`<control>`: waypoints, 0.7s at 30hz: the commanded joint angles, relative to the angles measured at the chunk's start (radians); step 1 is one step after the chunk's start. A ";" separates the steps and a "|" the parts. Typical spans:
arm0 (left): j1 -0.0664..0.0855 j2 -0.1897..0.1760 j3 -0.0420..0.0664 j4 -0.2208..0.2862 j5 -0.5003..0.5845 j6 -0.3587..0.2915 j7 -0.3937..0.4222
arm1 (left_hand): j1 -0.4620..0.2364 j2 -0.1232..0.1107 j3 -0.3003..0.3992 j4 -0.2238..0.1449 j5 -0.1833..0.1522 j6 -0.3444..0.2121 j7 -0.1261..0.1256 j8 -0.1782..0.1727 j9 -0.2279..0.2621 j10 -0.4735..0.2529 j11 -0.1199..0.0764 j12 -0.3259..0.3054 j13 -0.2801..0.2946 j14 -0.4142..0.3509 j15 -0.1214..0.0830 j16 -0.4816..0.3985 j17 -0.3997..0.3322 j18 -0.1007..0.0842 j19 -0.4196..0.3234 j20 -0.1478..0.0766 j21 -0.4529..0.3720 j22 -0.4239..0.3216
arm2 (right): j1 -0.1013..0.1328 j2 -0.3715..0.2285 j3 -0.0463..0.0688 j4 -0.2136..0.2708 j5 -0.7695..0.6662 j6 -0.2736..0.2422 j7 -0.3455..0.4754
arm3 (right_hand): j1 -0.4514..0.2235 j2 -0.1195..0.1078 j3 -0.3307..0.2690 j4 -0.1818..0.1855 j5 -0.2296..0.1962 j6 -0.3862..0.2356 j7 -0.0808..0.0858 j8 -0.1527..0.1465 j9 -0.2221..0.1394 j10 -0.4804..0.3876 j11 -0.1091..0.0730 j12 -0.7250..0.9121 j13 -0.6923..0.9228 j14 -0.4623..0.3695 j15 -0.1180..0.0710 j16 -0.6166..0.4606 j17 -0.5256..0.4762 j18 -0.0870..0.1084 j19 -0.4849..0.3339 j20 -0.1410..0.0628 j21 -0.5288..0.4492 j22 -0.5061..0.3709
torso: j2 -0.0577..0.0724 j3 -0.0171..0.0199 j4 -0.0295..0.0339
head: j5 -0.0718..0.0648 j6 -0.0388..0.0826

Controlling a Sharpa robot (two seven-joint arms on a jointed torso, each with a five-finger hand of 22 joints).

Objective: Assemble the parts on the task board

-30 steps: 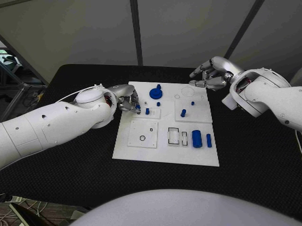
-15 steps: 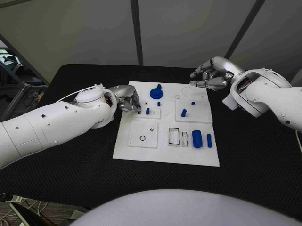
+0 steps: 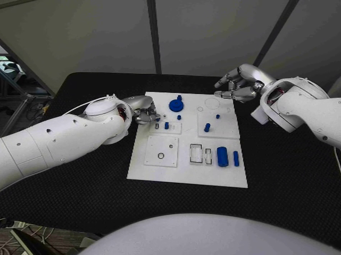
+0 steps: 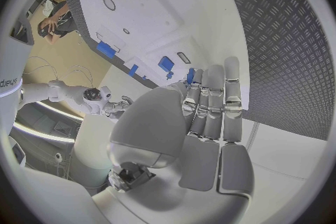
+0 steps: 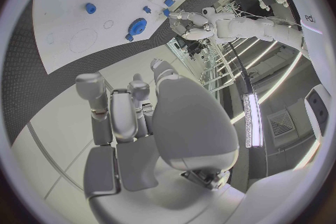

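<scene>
1. You have a white task board (image 3: 187,175) lying in the middle of a black tabletop (image 3: 293,180), with small blue parts spread across it.
2. Your left robot hand (image 3: 145,113) sits at the board's left edge, toward the far side. Its fingers (image 4: 210,102) are curled together over the board, with a small blue part (image 4: 190,75) right at the fingertips. You cannot tell whether they grip it.
3. Your right robot hand (image 3: 238,85) hovers just past the board's far right corner. Its fingers are curled inward and nothing is visibly held in them.
4. On the far part of the board, a round blue disc part (image 3: 175,105) sits near the middle.
5. A short blue peg (image 3: 206,127) stands on the right side of the board, nearer to you than the disc.
6. Near the board's right edge, closer to you, a blue cylinder (image 3: 222,156) lies flat with a thinner blue rod (image 3: 236,158) just beside it on the right.
7. Left of the cylinder are two rectangular slots (image 3: 196,153), and further left a square plate with a small round hole (image 3: 161,155).
</scene>
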 commanded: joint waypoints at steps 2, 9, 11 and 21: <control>-0.001 -0.001 -0.001 0.000 0.004 -0.018 0.013 | -0.041 -0.025 0.098 -0.054 -0.004 0.001 0.000 -0.005 0.000 -0.003 0.000 0.006 0.003 -0.003 -0.001 0.004 -0.003 -0.020 -0.008 0.001 0.009 0.011 | 0.001 -0.001 0.001 0.002 0.002 0.007 0.007 | -0.003 0.008 0.004 0.000 0.006 -0.002 -0.003 0.005 -0.001 -0.001 -0.001 0.002 0.001 0.031 -0.007 -0.006 0.000 0.010 0.000 -0.002 -0.003 -0.002 | 0.000 -0.0002 0.0004 | 0.001 0.000; -0.001 -0.002 -0.001 0.000 0.004 -0.032 0.015 | -0.076 -0.033 0.143 -0.070 -0.005 0.005 -0.001 -0.006 0.001 -0.004 0.001 0.009 0.005 -0.001 0.000 0.005 -0.005 -0.019 -0.009 0.000 0.011 0.020 | 0.001 0.000 0.001 0.001 0.002 0.009 0.007 | -0.003 0.008 0.004 0.000 0.006 -0.002 -0.003 0.005 -0.001 -0.001 -0.001 0.002 0.001 0.031 -0.007 -0.006 0.000 0.010 0.000 -0.002 -0.003 -0.002 | -0.001 -0.0005 0.0002 | 0.001 0.000; -0.001 -0.002 -0.001 -0.001 0.004 -0.036 0.015 | -0.080 -0.034 0.149 -0.073 -0.006 0.005 -0.002 -0.006 0.002 -0.004 0.001 0.009 0.005 -0.001 0.000 0.005 -0.005 -0.019 -0.009 0.000 0.012 0.021 | 0.001 0.000 0.001 0.001 0.002 0.010 0.007 | -0.003 0.008 0.004 0.000 0.006 -0.002 -0.003 0.005 -0.001 -0.001 -0.001 0.002 0.001 0.031 -0.007 -0.006 0.000 0.010 0.000 -0.002 -0.003 -0.002 | -0.001 -0.0005 0.0002 | 0.001 0.000; 0.000 -0.004 -0.001 -0.003 0.004 -0.068 0.019 | -0.093 -0.048 0.169 -0.090 -0.006 0.008 -0.002 -0.005 0.002 -0.001 -0.001 0.012 0.006 0.001 -0.002 0.006 -0.006 -0.018 -0.008 -0.001 0.014 0.028 | 0.001 0.000 0.001 0.000 0.002 0.011 0.006 | -0.003 0.008 0.004 0.000 0.006 -0.002 -0.003 0.005 -0.001 -0.001 -0.001 0.002 0.001 0.031 -0.007 -0.006 0.000 0.010 0.000 -0.002 -0.003 -0.002 | -0.001 -0.0001 0.0000 | -0.002 0.000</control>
